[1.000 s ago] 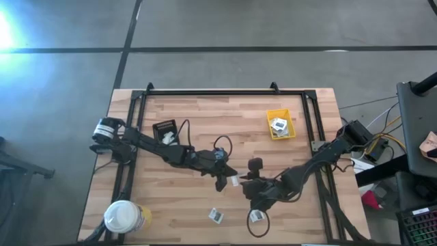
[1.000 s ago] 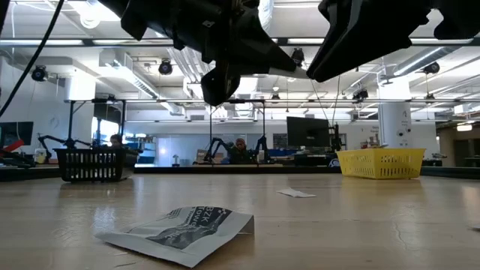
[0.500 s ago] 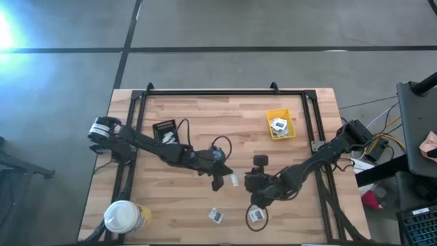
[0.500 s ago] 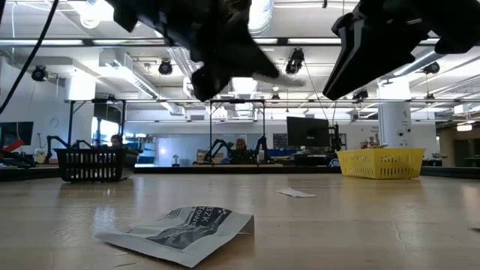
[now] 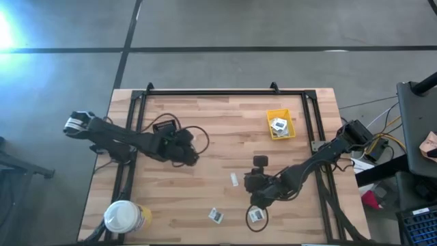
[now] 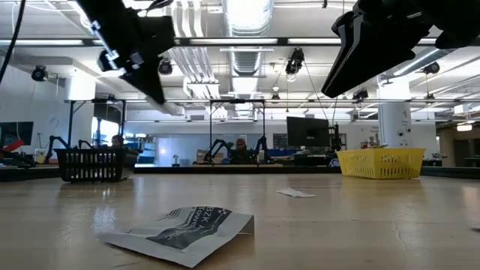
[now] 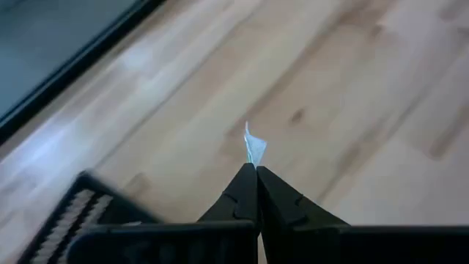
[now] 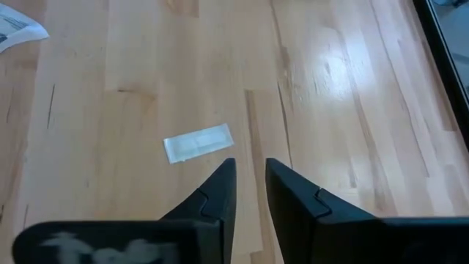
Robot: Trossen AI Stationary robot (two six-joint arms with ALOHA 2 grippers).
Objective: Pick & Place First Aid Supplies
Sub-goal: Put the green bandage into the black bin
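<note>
My left gripper (image 7: pixel 256 170) is shut on a small pale white-green packet (image 7: pixel 253 145) above the table's left half (image 5: pixel 193 158), near the black tray (image 5: pixel 164 128). My right gripper (image 8: pixel 249 169) hangs open over the table's middle (image 5: pixel 248 182). A narrow pale strip (image 8: pixel 198 142) lies flat on the wood just beyond its fingertips (image 5: pixel 234 179). Two square packets (image 5: pixel 216 214) (image 5: pixel 257 215) lie flat near the front edge. The yellow bin (image 5: pixel 280 124) holds more packets. My left gripper pinches the packet between its two fingertips; only a thin pale corner (image 7: pixel 252 139) sticks out past them. The fingers slant down at the table. The packet is lifted clear of the wood.
A round white-lidded yellow tub (image 5: pixel 123 217) stands at the front left corner. A black frame (image 5: pixel 212 91) runs along the table's far and side edges. My right arm's cable loop hangs above the right square packet. Bare wood lies between the two grippers.
My left gripper has pulled back from the table's middle toward the left edge and the black tray, tipping from steeply down to a slant, staying shut. The narrow strip beside its old place has stayed on the wood. My right gripper has kept its place.
</note>
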